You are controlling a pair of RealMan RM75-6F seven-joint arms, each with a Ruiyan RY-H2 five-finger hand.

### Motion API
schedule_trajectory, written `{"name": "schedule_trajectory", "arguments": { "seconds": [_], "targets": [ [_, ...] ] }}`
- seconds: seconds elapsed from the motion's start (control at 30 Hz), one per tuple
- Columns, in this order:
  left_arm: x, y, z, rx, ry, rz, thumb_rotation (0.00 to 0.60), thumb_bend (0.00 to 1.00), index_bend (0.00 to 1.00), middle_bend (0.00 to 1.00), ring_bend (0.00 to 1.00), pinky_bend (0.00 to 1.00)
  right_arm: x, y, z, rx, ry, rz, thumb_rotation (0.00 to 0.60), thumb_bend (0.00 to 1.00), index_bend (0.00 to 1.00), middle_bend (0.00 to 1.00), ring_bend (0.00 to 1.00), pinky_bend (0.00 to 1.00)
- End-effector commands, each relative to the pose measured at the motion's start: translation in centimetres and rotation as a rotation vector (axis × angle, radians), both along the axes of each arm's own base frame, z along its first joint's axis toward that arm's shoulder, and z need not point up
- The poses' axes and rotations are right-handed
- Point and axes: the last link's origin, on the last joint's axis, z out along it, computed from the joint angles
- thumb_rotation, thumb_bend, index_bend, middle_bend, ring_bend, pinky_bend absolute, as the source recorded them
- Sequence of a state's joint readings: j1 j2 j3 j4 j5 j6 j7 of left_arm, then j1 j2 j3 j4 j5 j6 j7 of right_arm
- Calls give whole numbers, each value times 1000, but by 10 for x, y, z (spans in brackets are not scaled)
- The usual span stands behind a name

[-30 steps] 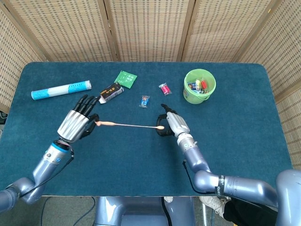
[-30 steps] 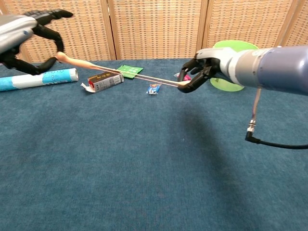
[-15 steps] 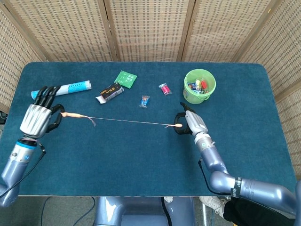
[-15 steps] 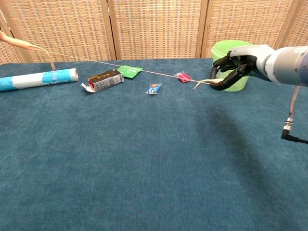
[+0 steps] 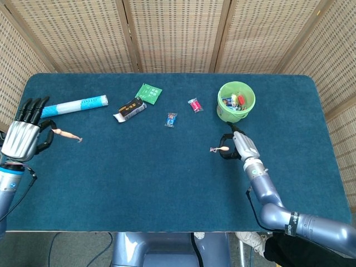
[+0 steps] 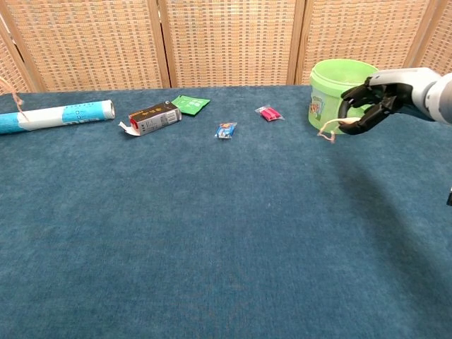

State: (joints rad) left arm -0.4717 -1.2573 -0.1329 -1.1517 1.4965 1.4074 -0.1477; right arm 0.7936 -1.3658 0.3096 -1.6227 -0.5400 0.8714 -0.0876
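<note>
A second ago my two hands held one pink stretchy strip taut between them; since then I have drawn them far apart and the strip has parted, so each hand now carries a short piece.

My left hand (image 5: 21,140) sits out at the bench's (image 5: 167,183) edge, on the far side of the blue-and-white tube (image 5: 72,105) from the green bucket (image 5: 236,102). Its fingers (image 5: 33,108) lie side by side, with the thumb pinching the left piece (image 5: 65,134), whose loose end trails toward the bucket.

My right hand (image 6: 381,99) hangs just in front of the bucket, on the side nearer me, fingers curled in and pinching the right piece (image 6: 330,130); its frayed tail dangles above the bench, not touching it.

Between tube and bucket lie a small black carton (image 5: 129,108), a green packet (image 5: 148,92), a blue sweet (image 5: 171,119) and a pink sweet (image 5: 194,104). The bucket holds a few small wrapped items (image 5: 234,101).

As I judge it, handling the pieces well means keeping both pinches firm, since these scraps are thin and springy, and lifting the right wrist a touch so the tail clears the bucket's rim rather than snagging on it.
</note>
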Motion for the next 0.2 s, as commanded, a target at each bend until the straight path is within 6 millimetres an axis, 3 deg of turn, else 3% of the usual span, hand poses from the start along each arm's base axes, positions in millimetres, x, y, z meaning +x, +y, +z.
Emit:
{"name": "schedule_trajectory", "arguments": {
  "seconds": [0.03,0.2],
  "targets": [
    [-9,4,13,29,14,30,600,573,783,0,0,0,-11,-1,6,-9,9,-20,600,733,749,73,0,0],
    [-17,7,19,34,4,59,600,573,783,0,0,0,-28,-1,14,-18,15,-49,600,734,749,73,0,0]
  ]
}}
